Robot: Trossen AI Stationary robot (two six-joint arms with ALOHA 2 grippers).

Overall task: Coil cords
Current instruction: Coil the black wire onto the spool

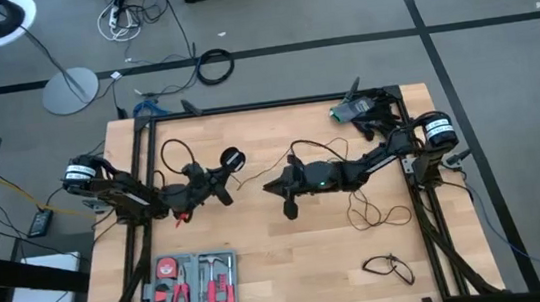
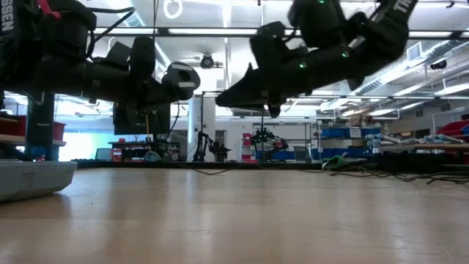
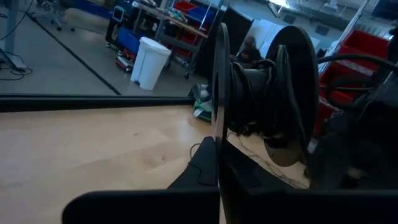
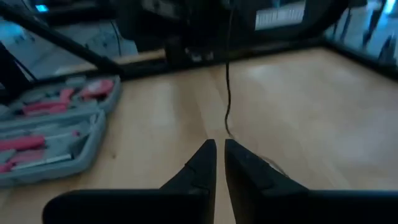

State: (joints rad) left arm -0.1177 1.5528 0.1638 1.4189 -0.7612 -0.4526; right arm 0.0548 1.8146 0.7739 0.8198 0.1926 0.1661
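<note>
My left gripper point(image 1: 221, 179) reaches in from the table's left and is shut on a round black spool-like disc with a pale centre point(image 1: 234, 160). Black cord is wound around the spool's hub point(image 3: 255, 93). My right gripper point(image 1: 272, 184) comes from the right, its tips facing the spool, and is nearly shut, holding nothing. Both hang clear of the table in the low view. The cord's loose loops point(image 1: 377, 215) lie on the wood under the right arm. A short black cord point(image 1: 388, 267) lies curled near the table's near right corner. My left gripper pinches one thin flange of the spool at its rim point(image 3: 217, 149) between its two fingers, coming about level from the table's left. The spool stands on edge beyond the fingertips, lifted clear of the table. My right gripper holds nothing at its fingertips, which stand only a slit apart. The fingers point nearly level toward the table's left. The cord hangs from the spool down to the table and runs on over the wood past the tips.
A grey tool case point(image 1: 192, 288) with red-handled tools lies open at the near left. A green and black device point(image 1: 351, 112) sits at the far right corner. Black frame rails point(image 1: 275, 103) run along the table's edges. Bare wood point(image 1: 291, 259) shows at the near middle.
</note>
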